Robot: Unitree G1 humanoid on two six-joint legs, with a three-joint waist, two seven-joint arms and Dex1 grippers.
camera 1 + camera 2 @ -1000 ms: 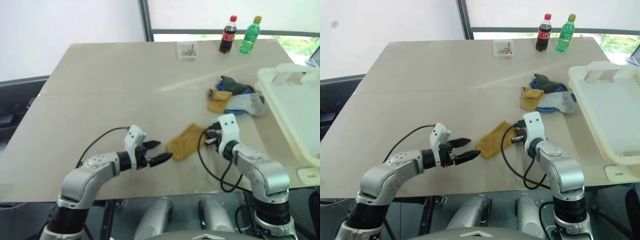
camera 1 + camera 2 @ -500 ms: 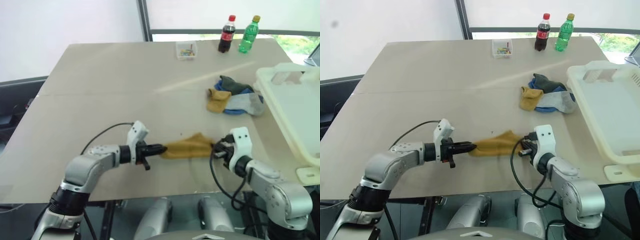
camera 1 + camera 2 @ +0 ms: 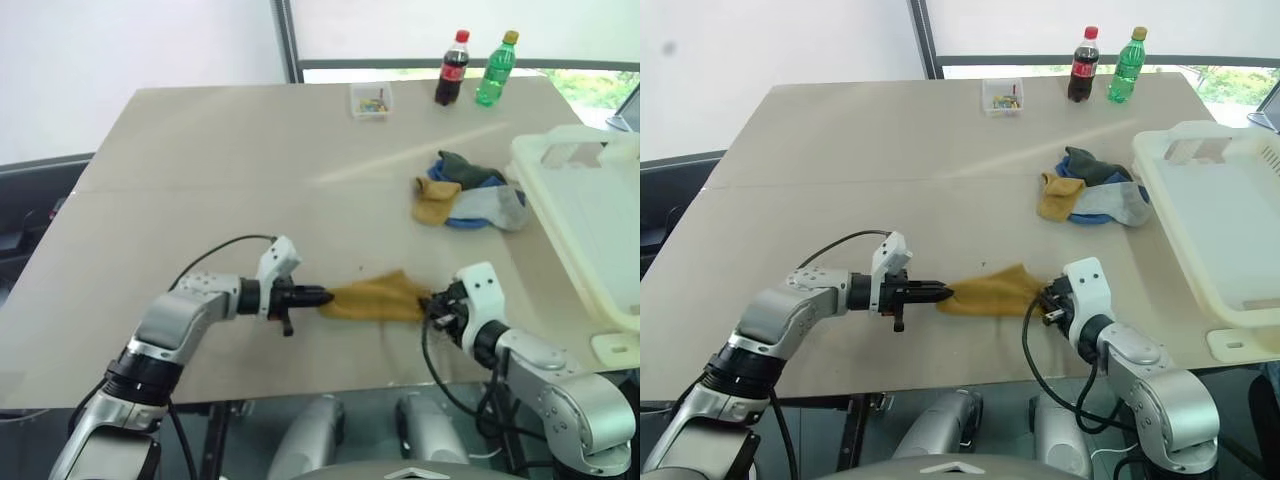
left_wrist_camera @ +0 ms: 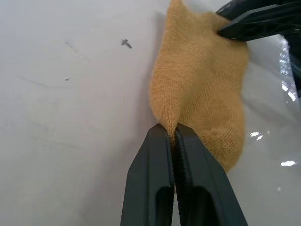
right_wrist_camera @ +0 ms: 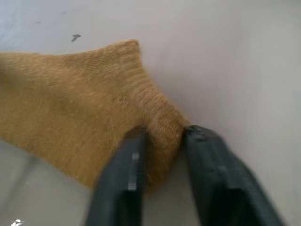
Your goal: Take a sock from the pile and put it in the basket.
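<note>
Table (image 3: 200, 150): left half bare from far edge to near edge; open passage for a hand.
Near edge, middle: yellow sock (image 3: 375, 298) stretched between left gripper (image 3: 322, 296) and right gripper (image 3: 433, 306), the three forming a low barrier along that edge.
Right edge: basket (image 3: 590, 210) overhangs it, its rim and wall blocking approach from that side.
Pile (image 3: 468, 196): just beside the basket's wall, narrow gap between them; bare strip between pile and yellow sock.
Far edge: clear box (image 3: 374, 100) near the middle; cola bottle (image 3: 450, 68) and green bottle (image 3: 497, 68) upright toward the far right corner, close together.
</note>
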